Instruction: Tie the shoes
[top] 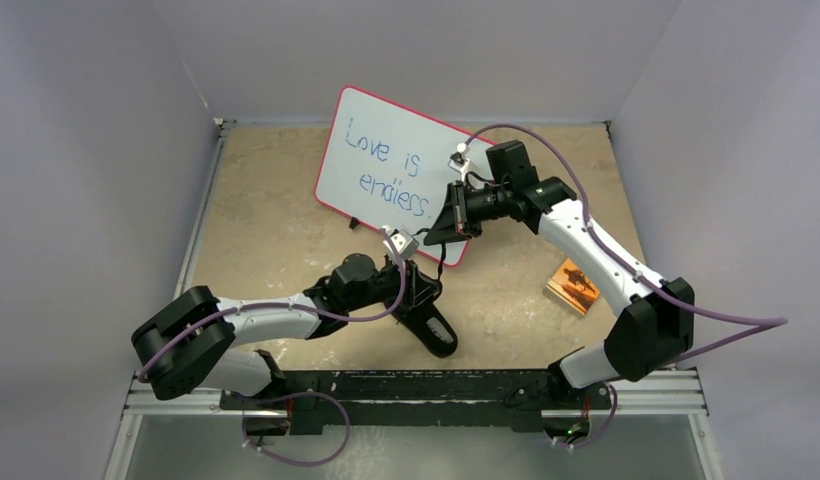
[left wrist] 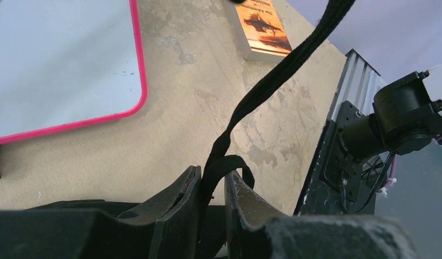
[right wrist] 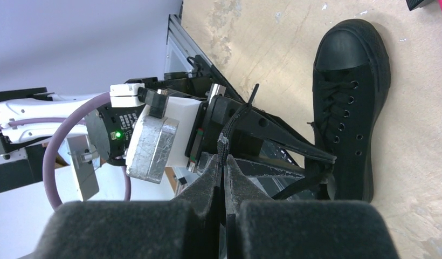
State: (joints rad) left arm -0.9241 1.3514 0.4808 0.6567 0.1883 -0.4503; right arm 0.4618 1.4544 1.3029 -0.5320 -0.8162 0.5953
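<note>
The black sneaker (top: 435, 331) lies on the table near the front edge, and shows in the right wrist view (right wrist: 349, 102) with its toe pointing away. My left gripper (top: 423, 287) is just above the shoe, partly open around a folded black lace (left wrist: 262, 89) in the left wrist view (left wrist: 212, 175). That lace runs taut up and away. My right gripper (top: 438, 228) is higher, over the whiteboard's near edge, and is shut on the lace end (right wrist: 225, 141) in the right wrist view (right wrist: 223, 157).
A pink-rimmed whiteboard (top: 401, 165) with blue writing lies behind the shoe, and shows in the left wrist view (left wrist: 62, 65). An orange book (top: 574, 285) lies at the right, also in the left wrist view (left wrist: 262, 29). The metal rail (top: 416, 390) runs along the front.
</note>
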